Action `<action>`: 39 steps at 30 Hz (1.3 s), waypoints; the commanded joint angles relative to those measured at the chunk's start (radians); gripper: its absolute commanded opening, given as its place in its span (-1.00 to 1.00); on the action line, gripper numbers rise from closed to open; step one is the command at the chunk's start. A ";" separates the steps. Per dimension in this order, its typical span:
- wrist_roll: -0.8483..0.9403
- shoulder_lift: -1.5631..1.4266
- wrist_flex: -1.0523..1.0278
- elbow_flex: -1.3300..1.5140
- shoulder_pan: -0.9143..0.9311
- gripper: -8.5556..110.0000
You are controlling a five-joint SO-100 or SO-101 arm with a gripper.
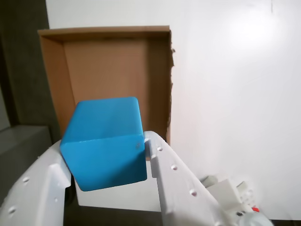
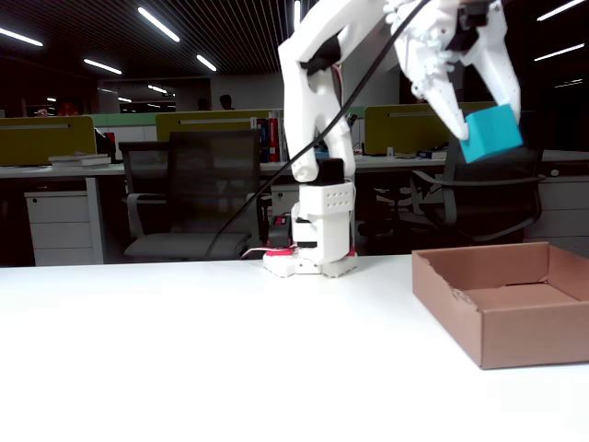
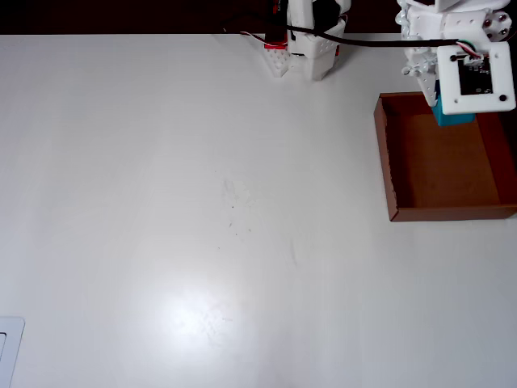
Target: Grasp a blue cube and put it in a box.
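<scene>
In the wrist view the blue cube (image 1: pixel 104 141) fills the lower left middle, a plain matte teal-blue block with softly rounded edges, its top face lighter than the one side face turned to the camera. The white gripper (image 1: pixel 106 162) is clenched on it, one finger pressing each side. Beyond the cube lies the box (image 1: pixel 52 75), shallow brown cardboard with low walls and a ragged torn right edge, open and resting on the white table (image 1: pixel 235 94). In the fixed view the gripper (image 2: pixel 486 118) holds the cube (image 2: pixel 491 133) high in the air, tilted so one corner points down, well above the box (image 2: pixel 515 331), which sits at the right of the table (image 2: pixel 202 350). The arm's base (image 2: pixel 313 249) stands behind, near the table's far edge. In the overhead view only a sliver of the cube (image 3: pixel 451 119) shows under the wrist, over the far end of the box (image 3: pixel 391 162) just inside its far wall, at the right of the table (image 3: pixel 202 202).
</scene>
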State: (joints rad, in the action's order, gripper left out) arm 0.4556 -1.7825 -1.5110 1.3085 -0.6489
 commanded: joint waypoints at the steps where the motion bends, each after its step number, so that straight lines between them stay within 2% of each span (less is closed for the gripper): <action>1: -0.017 0.009 0.055 0.043 -0.035 -0.60; 7: -0.040 0.058 0.201 0.195 -0.098 -0.60; 22: -0.071 0.253 0.411 0.347 -0.167 -0.59; 39: -0.092 0.321 0.515 0.417 -0.201 -0.58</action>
State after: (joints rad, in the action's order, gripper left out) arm 0.3712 -1.4527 -1.0094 1.7288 -0.8391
